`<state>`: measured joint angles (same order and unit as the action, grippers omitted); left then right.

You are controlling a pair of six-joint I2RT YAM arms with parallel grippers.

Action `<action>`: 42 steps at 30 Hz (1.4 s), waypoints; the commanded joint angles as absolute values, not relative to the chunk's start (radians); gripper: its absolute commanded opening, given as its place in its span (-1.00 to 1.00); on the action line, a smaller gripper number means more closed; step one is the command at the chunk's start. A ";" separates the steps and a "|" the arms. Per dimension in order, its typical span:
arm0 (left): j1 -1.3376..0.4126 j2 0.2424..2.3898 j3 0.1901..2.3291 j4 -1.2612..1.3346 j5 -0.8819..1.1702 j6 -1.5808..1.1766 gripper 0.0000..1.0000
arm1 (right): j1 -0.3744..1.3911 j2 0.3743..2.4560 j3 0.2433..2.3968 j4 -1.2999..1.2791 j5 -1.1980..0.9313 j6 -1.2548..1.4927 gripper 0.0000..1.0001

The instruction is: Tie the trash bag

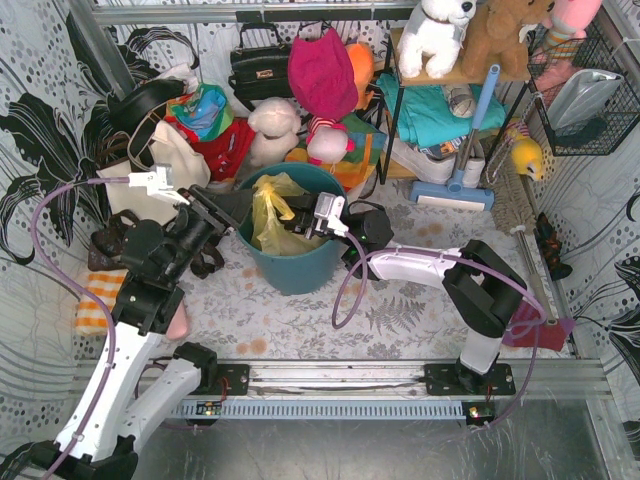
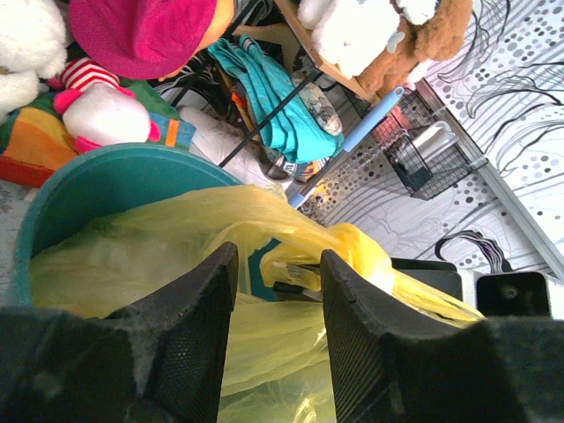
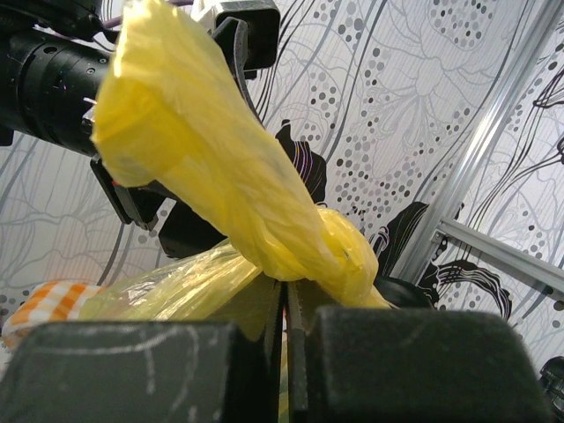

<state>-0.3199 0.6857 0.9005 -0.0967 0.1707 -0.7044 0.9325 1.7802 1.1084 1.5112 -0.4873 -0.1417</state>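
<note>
Right tool [image 3: 286,308] pinches trash bag [image 3: 203,150]; left tool [image 2: 279,262] — seemingly — parted.

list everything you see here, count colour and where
trash bag: one, yellow, inside the bin, top twisted
bin: one, teal, centre
handbag: one, black, at the back
plush dog: one, white, back right, up high
teddy bear: one, brown, beside the dog
mop: one, blue handle, leaning below the dog
wire basket: one, black, far right
checked cloth: one, orange-white, left edge
left end effector: one, black, open, at the bag
right end effector: one, black, shut on the bag's twisted plastic
</note>
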 commanded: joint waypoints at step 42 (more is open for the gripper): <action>-0.322 0.664 1.019 -0.148 0.061 -0.562 -1.00 | 0.935 1.742 1.076 1.537 -0.468 -0.132 -0.72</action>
<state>-0.3202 0.6750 0.9840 -0.1505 0.1101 -0.5964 0.9310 1.7790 1.0889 1.5047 -0.4751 -0.1421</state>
